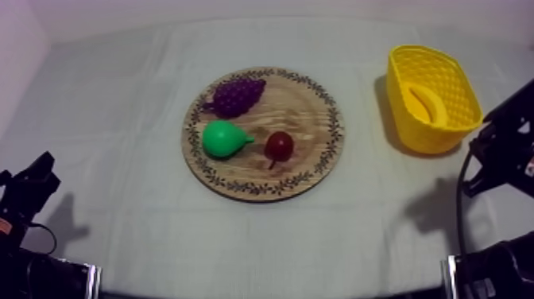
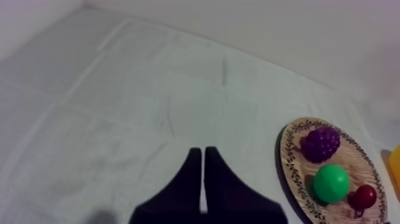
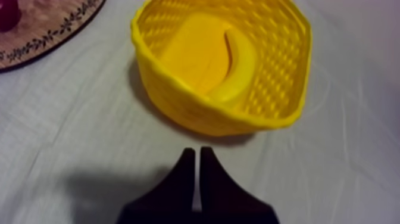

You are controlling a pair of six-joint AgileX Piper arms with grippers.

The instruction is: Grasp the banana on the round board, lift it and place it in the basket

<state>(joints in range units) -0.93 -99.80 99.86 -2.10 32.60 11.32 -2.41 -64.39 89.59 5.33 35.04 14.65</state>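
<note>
Resting inside basket (image 1: 430,137), banana (image 1: 427,102); pear (image 1: 223,139), grapes (image 1: 237,95) on board (image 1: 308,107).

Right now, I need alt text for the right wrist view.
The banana lies inside the yellow basket. The right tool, shut and empty, hangs over the cloth just short of it, with the wooden board off to one side.

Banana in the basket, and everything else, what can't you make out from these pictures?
Banana: one end hidden behind the near wall of the basket, right wrist view.
Small red fruit: cut off by the picture edge, right wrist view.
Basket: mostly cut off by the picture edge, left wrist view.
</note>
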